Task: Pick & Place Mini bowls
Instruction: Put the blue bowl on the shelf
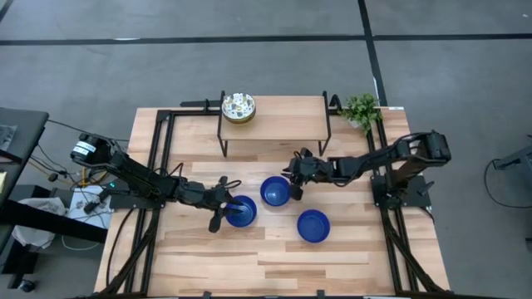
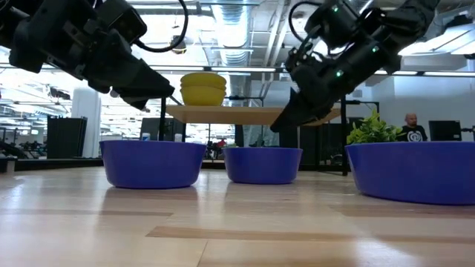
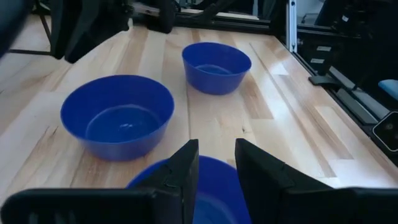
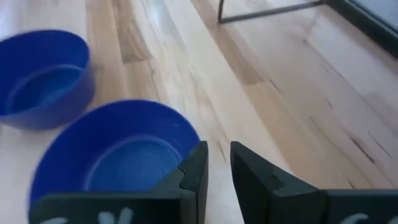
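Three glossy blue mini bowls stand on their bases on the wooden table: a left one (image 1: pixel 241 212), a middle one (image 1: pixel 275 192) and a near right one (image 1: pixel 313 225). A stack of speckled floral bowls (image 1: pixel 238 108) sits on the raised shelf and looks yellow from the side (image 2: pixel 202 87). My left gripper (image 3: pixel 216 149) hovers over the left bowl (image 3: pixel 214 190), above its rim (image 2: pixel 172 95), fingers a narrow gap apart. My right gripper (image 4: pixel 217 152) hangs just above the right-hand rim of the middle bowl (image 4: pixel 118 162), also narrowly open (image 2: pixel 280 124).
A wooden shelf on black legs (image 1: pixel 274 120) stands at the table's far side, with a small green plant (image 1: pixel 362 108) at its right. Black frame rails (image 1: pixel 154 166) run along the table's left and right edges. Bare wood lies near the front edge (image 1: pixel 266 262).
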